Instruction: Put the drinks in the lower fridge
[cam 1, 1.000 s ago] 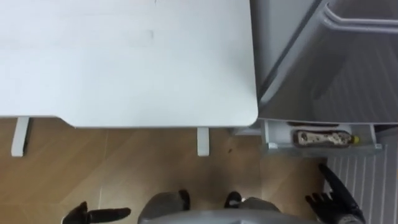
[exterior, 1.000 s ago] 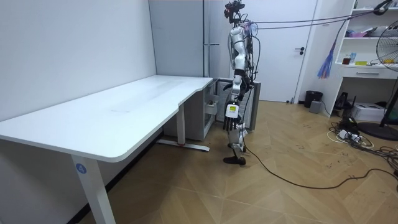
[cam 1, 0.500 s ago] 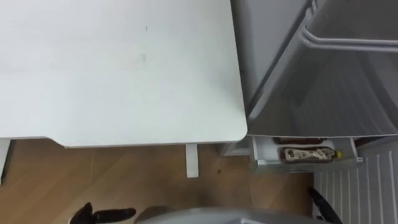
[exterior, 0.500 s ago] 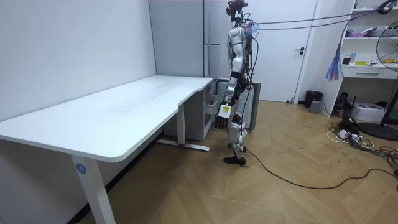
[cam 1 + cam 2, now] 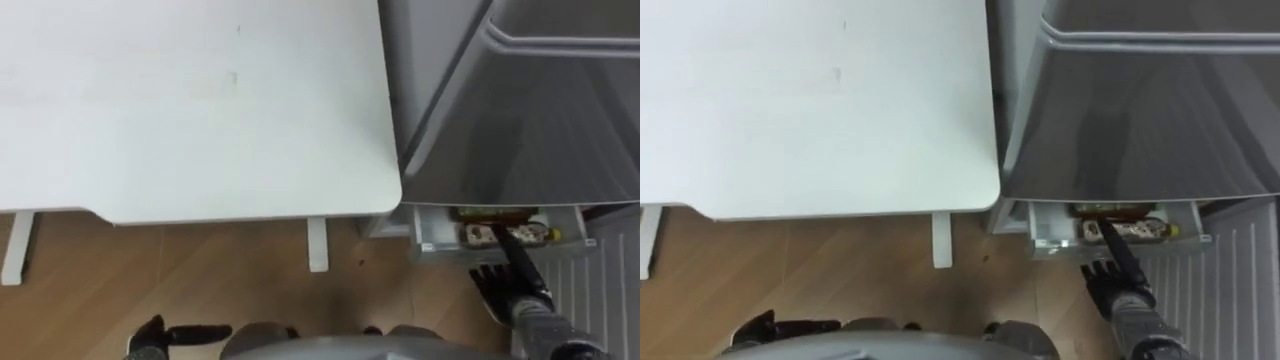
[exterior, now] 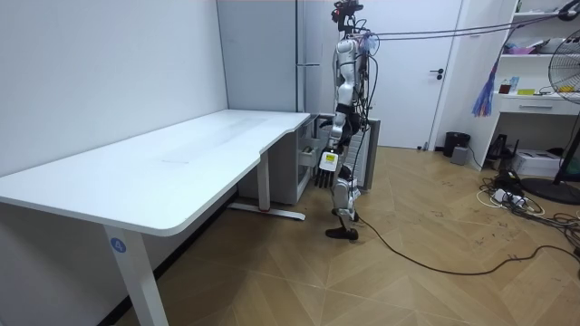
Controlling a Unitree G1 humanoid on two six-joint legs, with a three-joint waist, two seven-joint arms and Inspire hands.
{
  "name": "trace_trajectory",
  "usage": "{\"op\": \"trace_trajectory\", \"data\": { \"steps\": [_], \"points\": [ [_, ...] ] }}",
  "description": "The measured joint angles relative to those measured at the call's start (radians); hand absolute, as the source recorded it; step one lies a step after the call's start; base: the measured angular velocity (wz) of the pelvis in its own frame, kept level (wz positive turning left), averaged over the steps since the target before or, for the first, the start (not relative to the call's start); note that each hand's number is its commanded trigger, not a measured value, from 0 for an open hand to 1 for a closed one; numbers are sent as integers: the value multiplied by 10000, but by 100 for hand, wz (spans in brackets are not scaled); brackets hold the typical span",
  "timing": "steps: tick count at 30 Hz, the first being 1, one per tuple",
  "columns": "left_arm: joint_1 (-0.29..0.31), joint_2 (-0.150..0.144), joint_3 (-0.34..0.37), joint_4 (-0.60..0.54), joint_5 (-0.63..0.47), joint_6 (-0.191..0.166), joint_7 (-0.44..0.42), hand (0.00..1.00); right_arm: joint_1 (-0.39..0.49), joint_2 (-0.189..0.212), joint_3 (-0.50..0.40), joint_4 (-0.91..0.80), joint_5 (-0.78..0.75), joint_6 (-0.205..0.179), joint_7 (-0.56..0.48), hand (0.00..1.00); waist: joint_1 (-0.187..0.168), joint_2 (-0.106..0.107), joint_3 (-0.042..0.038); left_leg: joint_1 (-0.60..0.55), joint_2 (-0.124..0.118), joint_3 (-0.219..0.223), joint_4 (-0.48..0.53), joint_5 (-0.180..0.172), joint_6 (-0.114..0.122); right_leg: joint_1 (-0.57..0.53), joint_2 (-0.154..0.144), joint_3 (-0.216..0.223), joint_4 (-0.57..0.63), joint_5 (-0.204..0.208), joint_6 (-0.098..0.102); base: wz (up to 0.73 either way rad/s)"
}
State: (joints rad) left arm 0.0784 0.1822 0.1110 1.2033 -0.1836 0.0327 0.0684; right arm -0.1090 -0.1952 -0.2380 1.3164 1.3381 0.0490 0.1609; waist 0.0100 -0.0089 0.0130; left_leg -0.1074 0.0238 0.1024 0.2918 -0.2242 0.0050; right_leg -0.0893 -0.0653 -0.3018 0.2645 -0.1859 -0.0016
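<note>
A drink bottle (image 5: pixel 532 235) with a brown label and a yellow cap lies on its side in a white shelf (image 5: pixel 428 244) low on the fridge, below the grey fridge front (image 5: pixel 520 120). A second dark drink (image 5: pixel 490 213) lies just behind it. My right hand (image 5: pixel 497 281) reaches up from the lower right with straight fingers, and its longest finger hovers above the front bottle. It grips nothing. My left hand (image 5: pixel 178 335) hangs low at the left over the floor, fingers relaxed. In the room view I stand upright facing the grey fridge (image 6: pixel 288 81).
A large white desk (image 5: pixel 190 100) stands at my left, its corner close to the fridge, with a white leg (image 5: pixel 317 243) on the wooden floor (image 5: pixel 200 275). A ribbed white panel (image 5: pixel 600 295) lies at the lower right. In the room view a door and shelves stand behind me.
My right hand has risen from the lower right corner up to the shelf and now hovers above the front bottle. The view has shifted slightly. The left hand stays low.
</note>
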Motion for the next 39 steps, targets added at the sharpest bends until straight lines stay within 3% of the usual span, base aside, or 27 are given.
{"op": "trace_trajectory", "data": {
  "steps": [3, 7, 8, 12, 17, 22, 24, 33, 35, 39],
  "points": [
    [-434, 4, -358, 175, 7, -209, 114, 0, -990, -49, -10, 30, 403, -329, -615, 0, 150, 213, 102, -1125, -7, -101, 720, -37, 66, -1086, -119, 18, 725, -57, -94, 3],
    [-720, -29, -380, 396, -45, -375, 171, 0, -1742, -55, -229, 259, 720, -484, -1174, 0, 285, 182, 136, -2517, -18, -117, 1693, -95, 152, -2523, -344, 50, 1848, -188, -231, -1],
    [-725, -13, -379, 444, -145, -428, 228, 0, -1857, -88, -228, 253, 849, -524, -1372, 0, 421, 132, 178, -2882, -19, -56, 2001, -135, 196, -2961, -402, 171, 2225, -268, -258, -8],
    [-771, 100, -481, 458, -209, -459, 609, 0, -2024, -567, -220, 347, 1222, -614, -1783, 0, 742, 42, 251, -4667, -37, -5, 3631, -558, 326, -4816, -728, 412, 4018, -860, -269, 1],
    [-808, 419, -927, 447, -216, -481, 821, 0, -2277, -981, -206, 430, 1575, -996, -2037, 0, 830, 114, 263, -6671, -13, -77, 5362, -895, 360, -6735, -985, 542, 5709, -1222, -395, 4],
    [-945, 623, -1518, 294, -231, -527, 843, 0, -2526, -1422, -188, 478, 1616, -1058, -2108, 0, 801, 159, 257, -8400, -40, -84, 6722, -1044, 467, -8456, -1410, 601, 7250, -1544, -548, 13],
    [-939, 745, -1752, 221, -223, -526, 849, 0, -2635, -1614, -180, 523, 1619, -1055, -2128, 0, 875, 171, 252, -9140, -19, -89, 7512, -1277, 462, -9211, -1374, 757, 7981, -1718, -628, -4],
    [-973, 854, -2332, -67, -309, -551, 1164, 0, -3015, -2225, 243, 578, 1871, -1144, -2147, 0, 958, 201, 231, -11069, 11, -121, 9445, -1739, 477, -11188, -1632, 1017, 9967, -2243, -868, 0],
    [-972, 867, -2330, -102, -442, -529, 1169, 0, -3277, -2626, 421, 581, 1858, -1140, -2141, 0, 949, 201, 231, -11459, 1, -30, 9746, -1776, 521, -11630, -1757, 1106, 10360, -2338, -897, 6],
    [-855, 933, -2350, -269, -616, -403, 1176, 0, -3720, -3047, 639, 555, 1962, -1148, -2113, 0, 995, 177, 240, -11824, -39, -63, 10209, -1902, 493, -11992, -1819, 1171, 10863, -2517, -937, 7]
  ]
}}
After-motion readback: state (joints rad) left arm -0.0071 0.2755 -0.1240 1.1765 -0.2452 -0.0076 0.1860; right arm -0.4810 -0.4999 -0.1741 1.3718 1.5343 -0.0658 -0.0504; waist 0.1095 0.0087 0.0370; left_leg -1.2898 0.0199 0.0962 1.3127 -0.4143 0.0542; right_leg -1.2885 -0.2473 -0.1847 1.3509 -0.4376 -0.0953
